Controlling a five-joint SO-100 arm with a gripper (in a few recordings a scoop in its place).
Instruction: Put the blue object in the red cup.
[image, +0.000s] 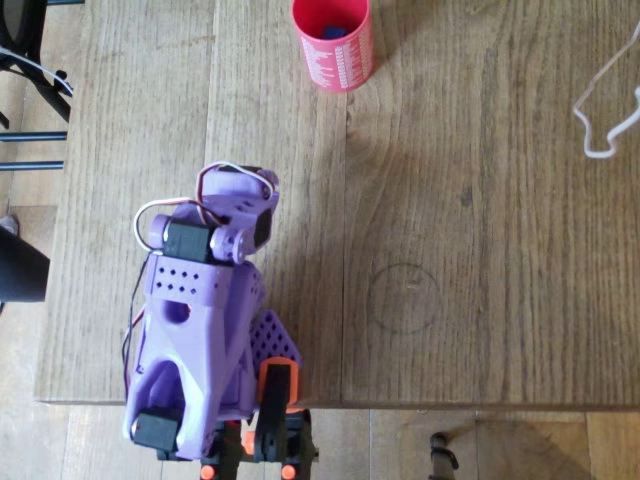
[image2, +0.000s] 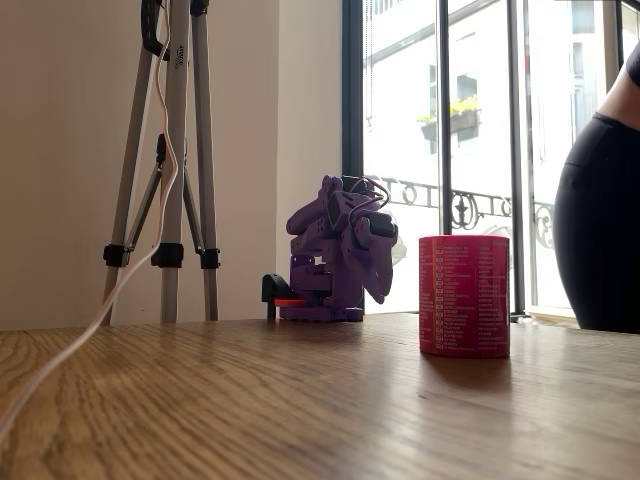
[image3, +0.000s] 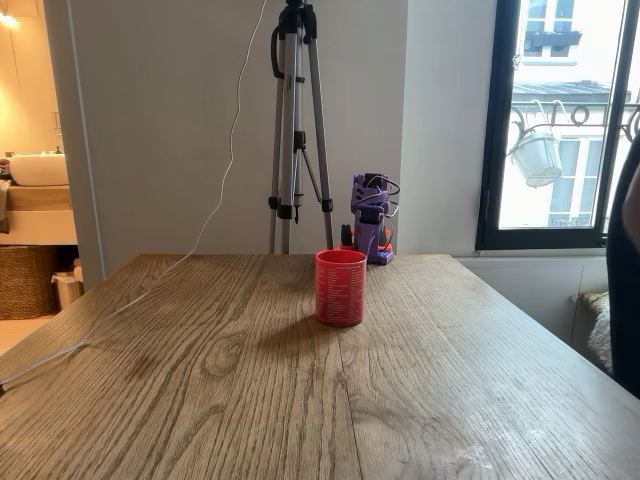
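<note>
**One brick in the cup, arm folded at the table's edge**

One small patch of bright blue showed inside the mouth of the red cup (image: 333, 42) at the top centre of the overhead view; that was most likely the blue object (image: 333, 31), lying on the cup's floor, though shadow inside the wall made its shape hard to confirm. Judged from that, the task looked done.

The cup stood upright on the wooden table (image: 480, 250), with bare wood all round it and nothing touching its side. In both fixed views its rim hid whatever lay within.

The purple arm (image: 205, 330) sat folded over its base at the lower left of the overhead view, well apart from the cup. That tucked pose read as a rest position: clear of the cup, so nothing could knock it over. The gripper (image: 272, 375) was at the arm's upper end in the frame, toward the cup. I could not tell whether its fingers were apart or together, since the arm's body covered much of it.

Room for moving was generous. The wide middle of the table was bare apart from a faint ring mark (image: 403, 298). A white cable (image: 603, 105) curled at the upper right. The arm's base sat right at the table's near edge in the overhead view, so any reach had to go up the frame, toward the cup.
</note>
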